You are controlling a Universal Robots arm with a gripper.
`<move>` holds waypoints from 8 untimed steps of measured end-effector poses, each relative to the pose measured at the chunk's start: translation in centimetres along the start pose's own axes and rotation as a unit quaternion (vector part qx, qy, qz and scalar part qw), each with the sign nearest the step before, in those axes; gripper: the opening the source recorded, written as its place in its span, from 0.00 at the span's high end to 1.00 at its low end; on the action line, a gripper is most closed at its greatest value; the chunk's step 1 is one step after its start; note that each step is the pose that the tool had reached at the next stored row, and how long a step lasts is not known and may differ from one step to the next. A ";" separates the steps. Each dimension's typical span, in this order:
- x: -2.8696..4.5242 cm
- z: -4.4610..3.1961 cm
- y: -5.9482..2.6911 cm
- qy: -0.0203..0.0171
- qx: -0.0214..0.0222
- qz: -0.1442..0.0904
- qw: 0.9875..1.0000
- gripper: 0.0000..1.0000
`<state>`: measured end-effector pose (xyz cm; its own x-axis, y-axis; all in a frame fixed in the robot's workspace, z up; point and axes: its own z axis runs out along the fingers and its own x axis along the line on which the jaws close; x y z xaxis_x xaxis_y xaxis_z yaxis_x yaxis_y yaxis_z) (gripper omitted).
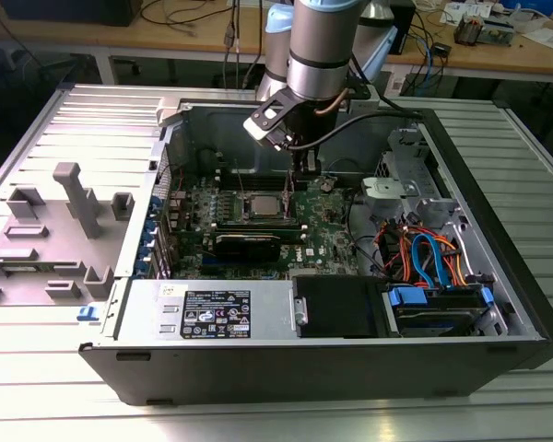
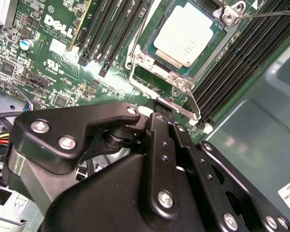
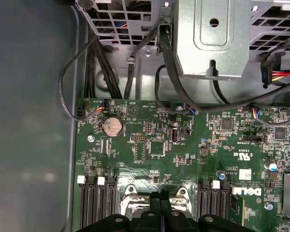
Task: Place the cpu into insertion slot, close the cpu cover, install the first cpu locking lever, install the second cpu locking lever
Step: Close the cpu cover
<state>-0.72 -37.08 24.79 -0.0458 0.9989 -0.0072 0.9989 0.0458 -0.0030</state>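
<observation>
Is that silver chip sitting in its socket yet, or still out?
In. In the second wrist view the cpu lies flat inside the insertion slot, within its metal rim.

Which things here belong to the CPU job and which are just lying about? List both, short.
Job: cpu; cpu cover; locking lever; gripper, close by the cpu.
Lying about: memory slots; coin battery; black cables; grey fixture outside the case.
</observation>
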 end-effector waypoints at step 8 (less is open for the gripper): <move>0.02 0.00 -0.53 0.000 0.000 0.000 1.000 0.89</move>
<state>-1.25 -37.08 24.79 -0.0460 0.9989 -0.0072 0.9989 0.0460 -0.0031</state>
